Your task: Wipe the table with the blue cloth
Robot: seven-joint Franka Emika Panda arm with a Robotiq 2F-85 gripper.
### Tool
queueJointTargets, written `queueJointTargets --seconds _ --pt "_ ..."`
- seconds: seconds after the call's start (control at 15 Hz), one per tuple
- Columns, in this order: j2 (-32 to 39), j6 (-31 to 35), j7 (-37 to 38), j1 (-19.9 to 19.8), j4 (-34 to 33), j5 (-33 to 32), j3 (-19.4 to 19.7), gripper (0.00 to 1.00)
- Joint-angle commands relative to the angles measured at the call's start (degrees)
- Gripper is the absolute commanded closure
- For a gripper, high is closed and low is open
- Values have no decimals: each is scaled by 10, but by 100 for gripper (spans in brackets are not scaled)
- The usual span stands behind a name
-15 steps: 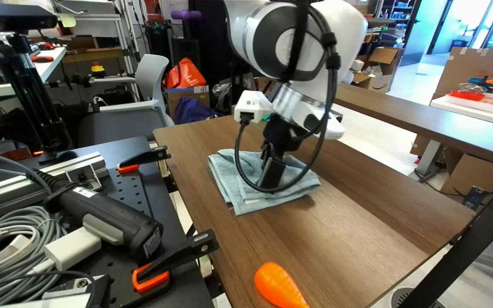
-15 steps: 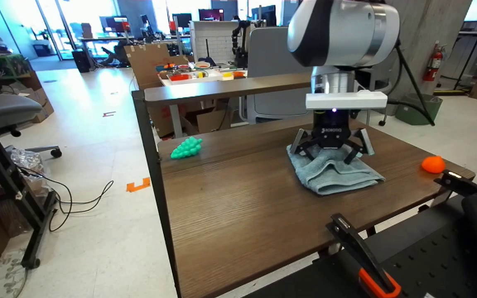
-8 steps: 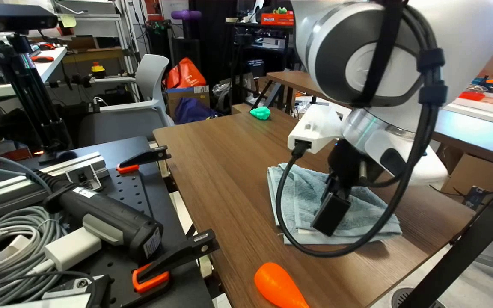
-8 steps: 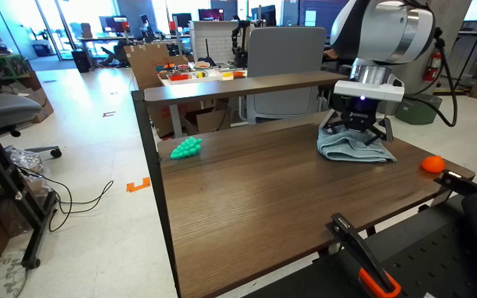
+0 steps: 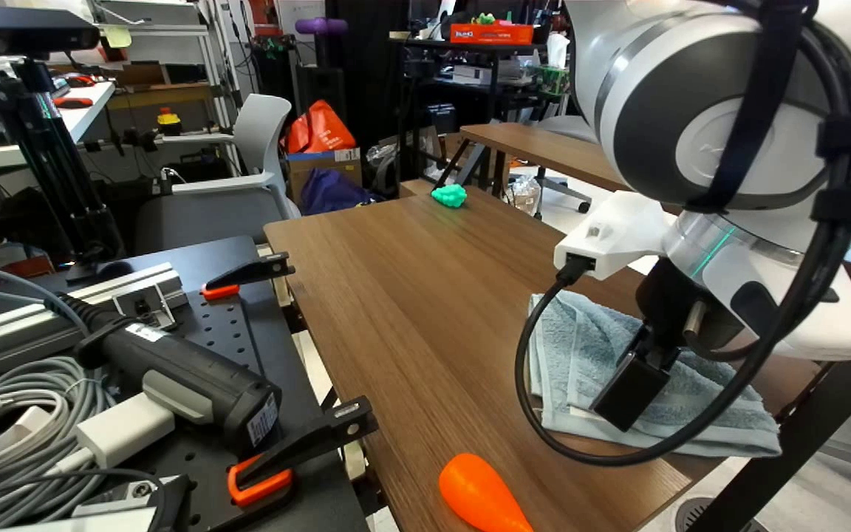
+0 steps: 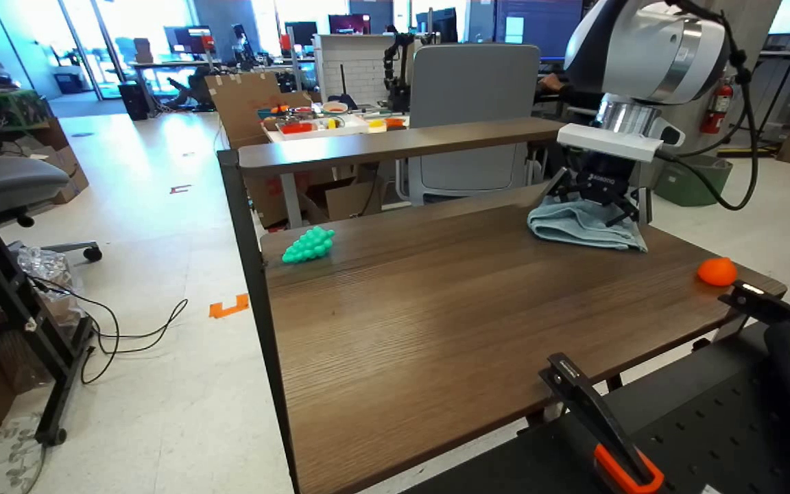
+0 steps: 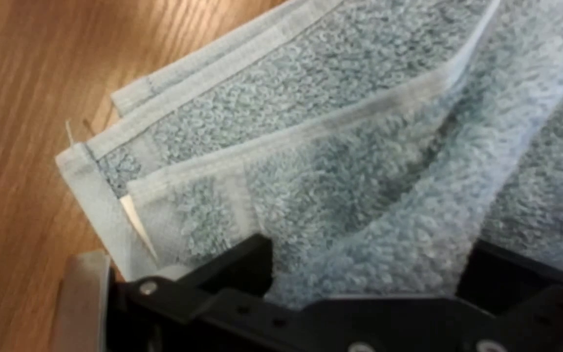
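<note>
The blue cloth (image 6: pixel 583 230) lies folded and rumpled on the brown table (image 6: pixel 402 343), near its far edge in that exterior view. In an exterior view the cloth (image 5: pixel 580 347) is partly hidden by my arm and cable. My gripper (image 6: pixel 599 206) points down onto the cloth with its fingers spread wide apart, touching it. In the wrist view the cloth (image 7: pixel 320 195) fills the space between the jaws, and a raised fold runs up between them. One finger (image 5: pixel 632 388) rests on the cloth in an exterior view; the other is hidden there.
A green grape-like toy (image 6: pixel 309 245) sits at one table end. An orange toy (image 6: pixel 717 272) sits near the opposite end. Black clamps (image 6: pixel 594 412) hold the table against a dark bench (image 5: pixel 226 332) with tools and cables. A dark post (image 6: pixel 258 309) stands at a table corner.
My gripper and the cloth have slid together across the table toward the far edge and the orange toy's end. The green toy is uncovered in an exterior view. The jaws stay spread.
</note>
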State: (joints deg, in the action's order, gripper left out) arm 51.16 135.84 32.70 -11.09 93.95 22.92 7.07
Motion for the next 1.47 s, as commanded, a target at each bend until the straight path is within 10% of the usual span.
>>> queueJointTargets --seconds 0.0,0.8,1.4 --pt "69 64 21 2 -54 12 7 0" --pt "107 151 47 -29 -103 43 -31 0" --pt "148 112 -230 -145 -175 158 -185 0"
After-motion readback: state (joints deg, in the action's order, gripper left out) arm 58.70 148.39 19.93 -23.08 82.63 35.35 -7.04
